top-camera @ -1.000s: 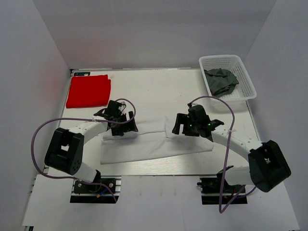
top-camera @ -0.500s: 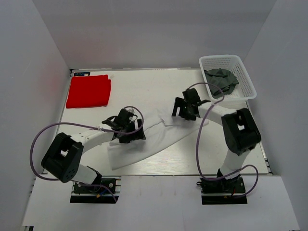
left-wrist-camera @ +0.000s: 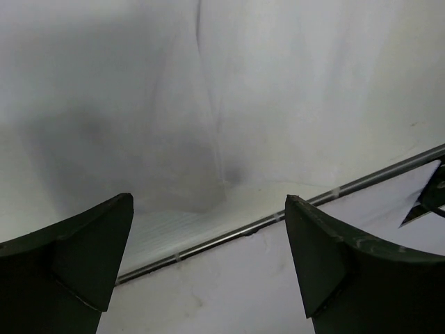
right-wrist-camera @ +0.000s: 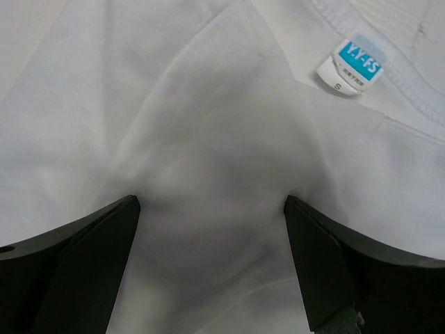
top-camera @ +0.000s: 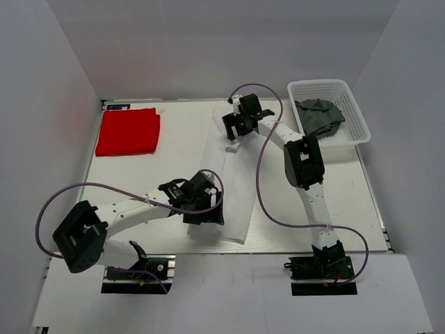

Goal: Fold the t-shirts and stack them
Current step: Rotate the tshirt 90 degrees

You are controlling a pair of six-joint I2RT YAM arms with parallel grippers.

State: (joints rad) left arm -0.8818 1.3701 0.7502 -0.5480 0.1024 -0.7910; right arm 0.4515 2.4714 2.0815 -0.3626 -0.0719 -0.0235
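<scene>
The step in hand seems to be the folding of the white t-shirt (top-camera: 233,182), and I judge it is only about half done. The shirt lies on the table (top-camera: 334,209) as a long narrow band, from the upper centre of the top view down to the lower centre, a little slanted, with its lower end near the front edge of the table. The right gripper (top-camera: 236,132) is over the upper end, at the collar. In its wrist view the two fingers (right-wrist-camera: 76,264) are spread wide with nothing between them, and the collar tag (right-wrist-camera: 352,72) shows in the upper right. The left gripper (top-camera: 204,212) is over the lower end, its claw also spread wide and holding nothing, with only flat cloth and the table edge beyond it. The next move probably calls for each claw to come down and pinch one end, so that the band can be folded across its length into a compact packet. The red t-shirt (top-camera: 127,131) lies already folded, flat and square, in the upper left and well apart from the white one. The white cloth looks thin and soft, with gentle wrinkles near the neck. So it may slip or fold unevenly if only one layer is pinched.
</scene>
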